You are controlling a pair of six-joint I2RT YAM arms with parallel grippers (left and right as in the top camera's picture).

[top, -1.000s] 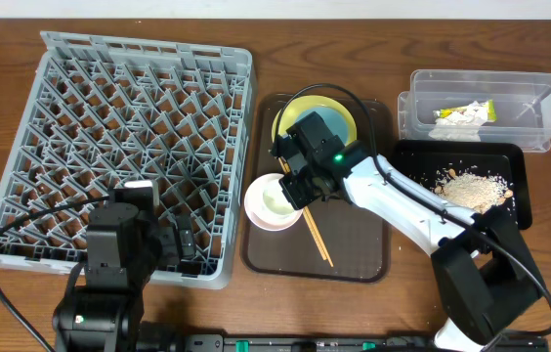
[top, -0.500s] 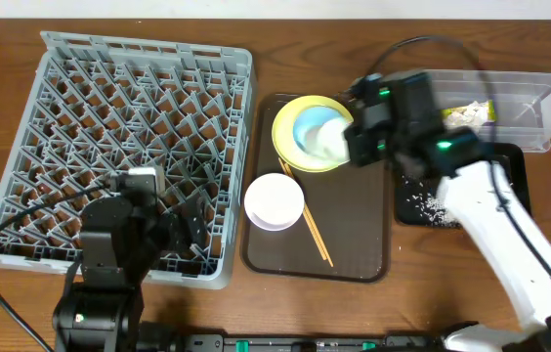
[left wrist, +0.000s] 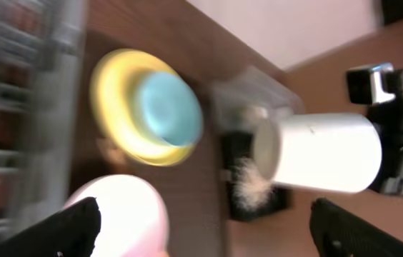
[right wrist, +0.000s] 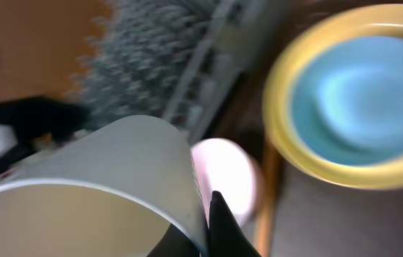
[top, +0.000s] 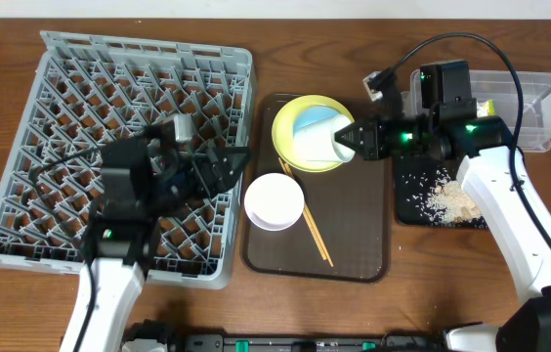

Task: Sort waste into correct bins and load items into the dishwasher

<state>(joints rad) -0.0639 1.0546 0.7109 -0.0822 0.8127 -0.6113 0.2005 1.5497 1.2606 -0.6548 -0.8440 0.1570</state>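
My right gripper (top: 356, 142) is shut on the rim of the small white cup (top: 339, 147), holding it on its side above the right edge of the yellow plate (top: 285, 117). The light blue bowl (top: 310, 125) sits in the plate. The pink-white bowl (top: 274, 200) and chopsticks (top: 317, 238) lie on the brown tray (top: 354, 244). My left gripper (top: 229, 164) is open and empty over the right edge of the grey dish rack (top: 109, 117). In the right wrist view one finger (right wrist: 221, 225) presses the cup (right wrist: 94, 178). The left wrist view shows the cup (left wrist: 323, 153) and the pink-white bowl (left wrist: 123, 214).
The black tray (top: 510, 161) at the right holds beige crumbs (top: 451, 200). The clear tub (top: 539, 93) behind it holds the wrapper and white paper (top: 476, 110). A black cable (top: 471, 49) loops above the right arm.
My right arm has swung from the brown tray toward the black tray with the cup, and the cup now points left over the plate. My left gripper has moved up and right across the rack.
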